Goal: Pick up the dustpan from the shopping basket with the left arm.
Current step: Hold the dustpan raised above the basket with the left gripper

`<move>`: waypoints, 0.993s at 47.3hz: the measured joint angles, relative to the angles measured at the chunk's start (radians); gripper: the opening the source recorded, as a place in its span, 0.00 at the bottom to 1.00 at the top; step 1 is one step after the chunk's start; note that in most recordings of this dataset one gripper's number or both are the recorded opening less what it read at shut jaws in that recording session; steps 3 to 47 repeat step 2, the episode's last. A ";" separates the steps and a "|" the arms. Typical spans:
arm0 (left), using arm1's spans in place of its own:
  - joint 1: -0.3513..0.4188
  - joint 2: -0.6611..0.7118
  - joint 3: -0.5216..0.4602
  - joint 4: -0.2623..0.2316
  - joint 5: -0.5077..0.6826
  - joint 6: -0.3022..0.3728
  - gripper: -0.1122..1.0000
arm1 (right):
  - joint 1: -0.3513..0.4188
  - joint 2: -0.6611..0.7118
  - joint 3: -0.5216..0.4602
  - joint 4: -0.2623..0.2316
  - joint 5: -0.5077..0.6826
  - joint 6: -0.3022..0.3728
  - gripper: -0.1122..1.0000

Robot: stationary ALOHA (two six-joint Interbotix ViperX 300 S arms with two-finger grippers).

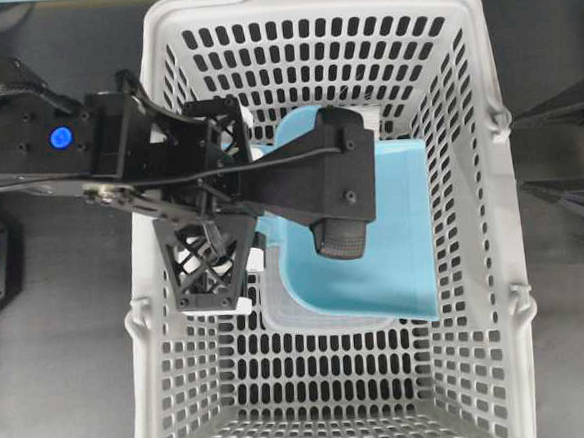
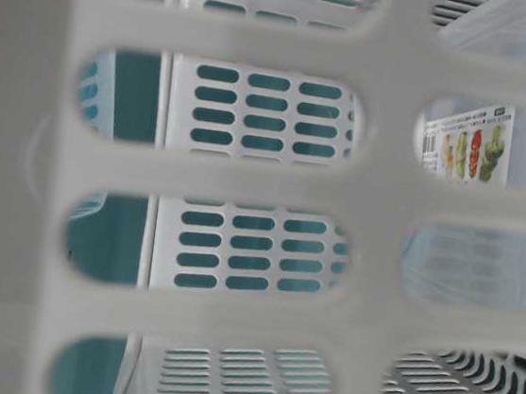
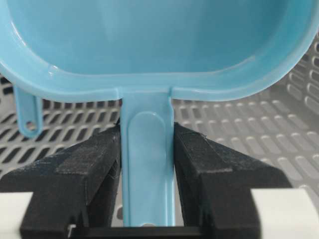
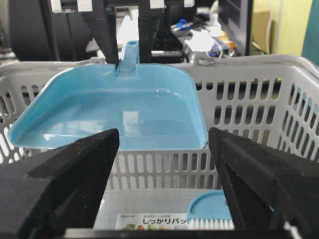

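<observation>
Left claw (image 3: pixel 147 164) is clenched on the dustpan (image 1: pixel 398 232) handle, one finger each side, handle's long axis running straight back between them. Pan sits level at about rim height of the shopping basket (image 1: pixel 502 214), pan end pointing right. Right claw (image 4: pixel 162 174) is released, parked well right, holding nothing. Next move looks like a straight lift.

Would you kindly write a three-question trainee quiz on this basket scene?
1. True or false: the left claw is shut on the handle of the light blue plastic dustpan.
2. The right claw is: A open and empty, B gripping a brush, C holding the basket.
3. What holds the dustpan clear above the floor of the light grey slotted plastic shopping basket?

Key: 1 true; 2 A; 3 the left claw, gripping its handle.
</observation>
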 measured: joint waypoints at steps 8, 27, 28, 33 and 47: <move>0.000 -0.002 0.000 -0.002 -0.002 -0.002 0.37 | 0.000 0.000 0.000 0.000 -0.002 0.000 0.74; 0.000 -0.002 0.000 -0.002 -0.002 -0.002 0.37 | 0.000 0.000 0.000 0.000 -0.002 0.000 0.74; 0.000 -0.002 0.000 -0.002 -0.002 -0.002 0.37 | 0.000 0.000 0.000 0.000 -0.002 0.000 0.74; 0.000 -0.002 0.000 -0.002 -0.002 -0.002 0.37 | 0.000 0.000 0.000 0.000 -0.002 0.000 0.74; 0.000 -0.002 0.000 -0.002 -0.002 -0.002 0.37 | 0.000 0.000 0.000 0.000 -0.002 0.000 0.74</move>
